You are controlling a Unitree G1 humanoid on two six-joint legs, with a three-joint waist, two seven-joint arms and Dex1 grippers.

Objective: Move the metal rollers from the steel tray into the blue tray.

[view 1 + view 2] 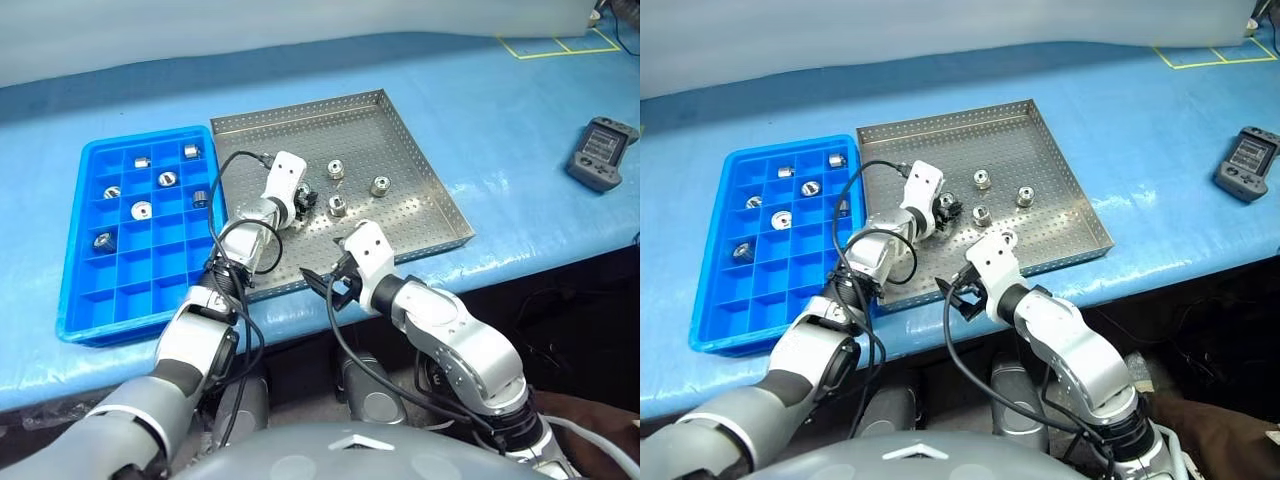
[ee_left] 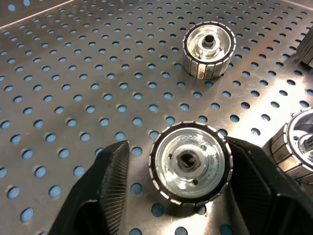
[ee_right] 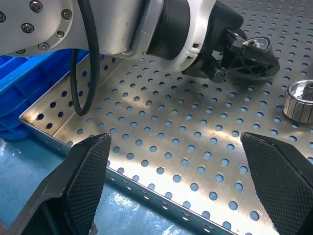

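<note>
The steel tray (image 1: pixel 400 130) lies on the blue table. My left gripper (image 2: pixel 178 166) is low over the tray with a metal roller (image 2: pixel 190 164) between its fingers. One finger (image 2: pixel 254 181) touches that roller, and the other finger (image 2: pixel 115 171) stands a small gap away. Three more rollers (image 1: pixel 336 169) (image 1: pixel 380 185) (image 1: pixel 338 206) lie loose just beyond it. Left of the steel tray is the blue tray (image 1: pixel 70 250), with several rollers (image 1: pixel 141 210) in its compartments. My right gripper (image 3: pixel 181 181) hovers open and empty at the steel tray's near rim.
A dark handheld controller (image 1: pixel 602 152) lies at the table's right side. Yellow tape marks (image 1: pixel 560 45) sit at the far right corner. The table's front edge runs just below both trays, and my left arm's black cable (image 1: pixel 235 240) loops over the steel tray's left part.
</note>
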